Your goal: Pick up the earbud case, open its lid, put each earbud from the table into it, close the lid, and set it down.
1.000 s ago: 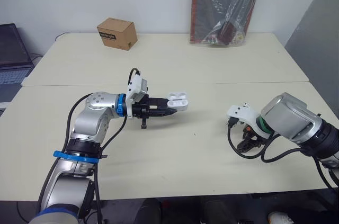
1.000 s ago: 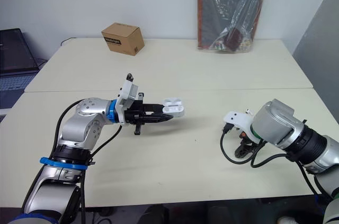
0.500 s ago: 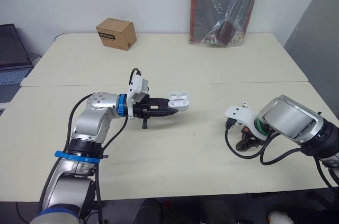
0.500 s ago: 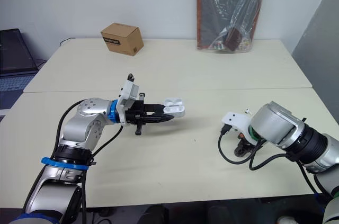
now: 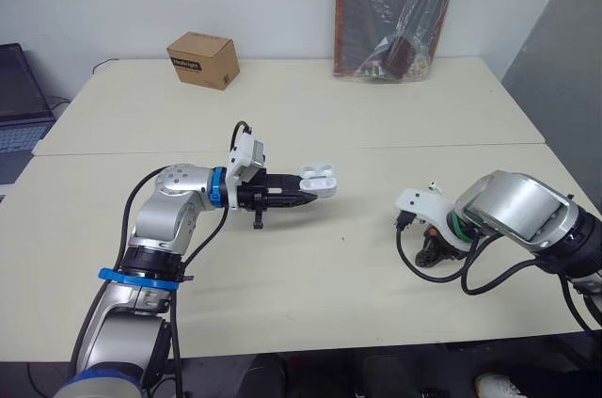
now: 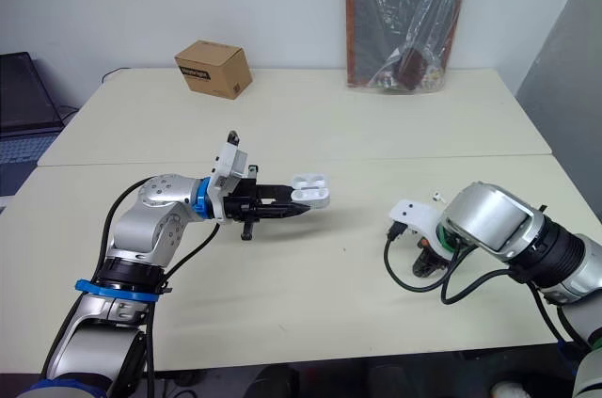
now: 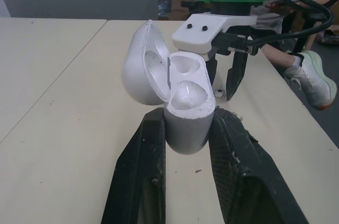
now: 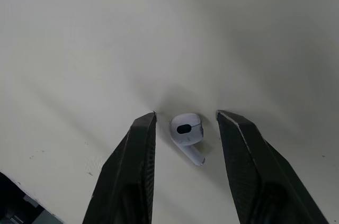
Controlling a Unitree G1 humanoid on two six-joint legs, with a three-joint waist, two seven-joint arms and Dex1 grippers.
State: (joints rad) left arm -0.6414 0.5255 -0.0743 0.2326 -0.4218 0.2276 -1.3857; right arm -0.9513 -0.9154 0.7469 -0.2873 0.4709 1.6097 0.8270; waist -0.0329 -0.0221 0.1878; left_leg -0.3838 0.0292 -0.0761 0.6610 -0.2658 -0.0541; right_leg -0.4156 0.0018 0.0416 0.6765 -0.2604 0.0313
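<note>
My left gripper (image 5: 303, 194) is shut on the white earbud case (image 5: 318, 178), holding it above the table's middle with the lid open. In the left wrist view the case (image 7: 185, 107) sits between both fingers (image 7: 143, 171) and its two wells look empty. My right gripper (image 5: 435, 252) points down at the table on the right. The right wrist view shows this gripper (image 8: 186, 114) open, with a white earbud (image 8: 185, 131) lying on the table between its fingertips and no contact visible. A small white piece, possibly a second earbud (image 5: 431, 184), lies just beyond the right wrist.
A cardboard box (image 5: 202, 59) stands at the back left of the table (image 5: 310, 304). A plastic-wrapped dark bundle (image 5: 395, 12) leans on the wall at the back. A laptop (image 5: 19, 87) sits off the left side.
My right arm has edged slightly left, toward the middle of the table. The left arm and the case have held still. The camera has shifted a little.
</note>
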